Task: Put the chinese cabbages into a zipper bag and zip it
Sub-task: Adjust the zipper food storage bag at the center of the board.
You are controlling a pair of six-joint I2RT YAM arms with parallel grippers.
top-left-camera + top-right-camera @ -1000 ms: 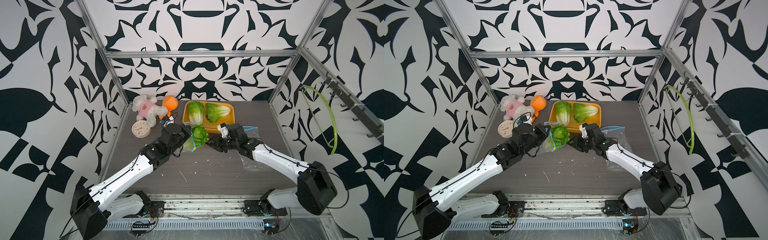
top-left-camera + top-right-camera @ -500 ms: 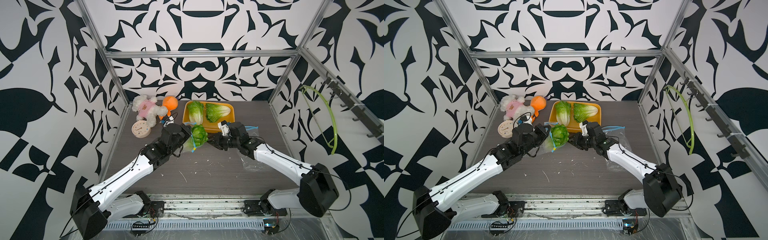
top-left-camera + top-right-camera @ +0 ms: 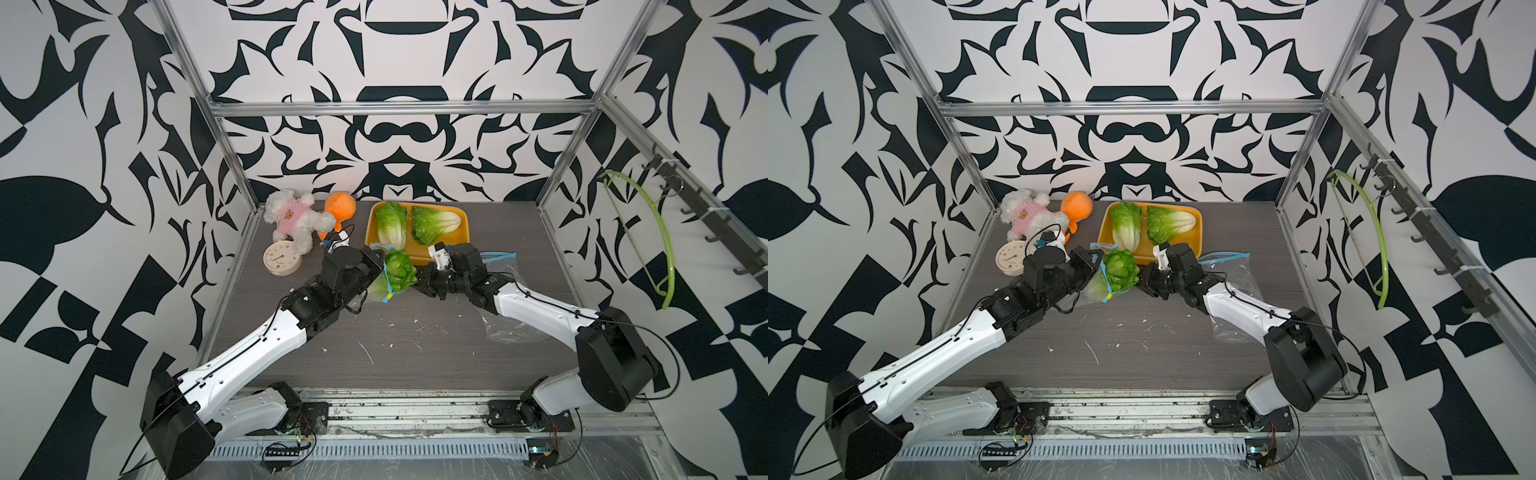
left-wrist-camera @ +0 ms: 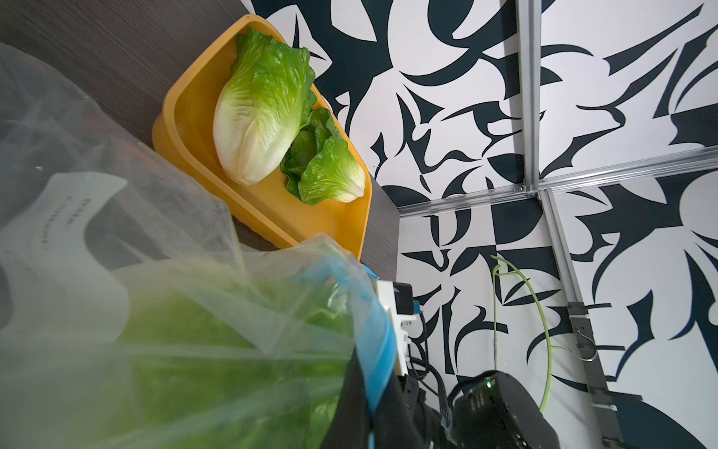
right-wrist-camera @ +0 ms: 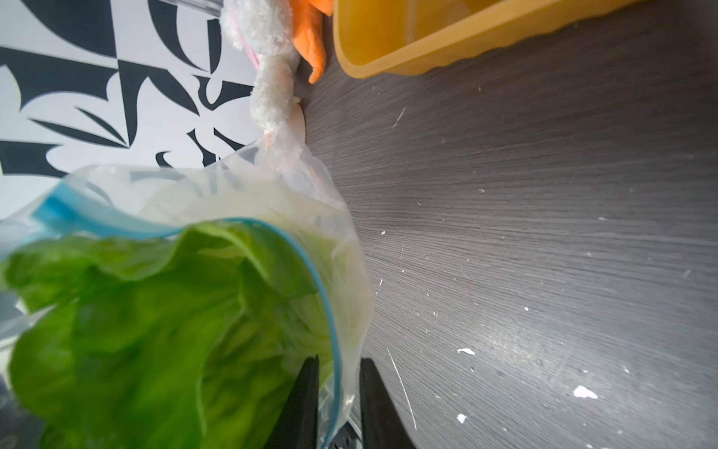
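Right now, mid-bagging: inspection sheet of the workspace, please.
Surface: dark wood-grain table, white flecks.
Job's things: one chinese cabbage in the held, unzipped zipper bag; two cabbages on the yellow tray.
Clutter: spare zipper bag under right arm; white plush dog, orange plush, round clock far left.
Grippers: left gripper shut on the bag; right gripper straddles its rim, grip unclear.
Cables: black cable along each arm.
Surroundings: patterned walls, aluminium frame, green hanger on hook rail.
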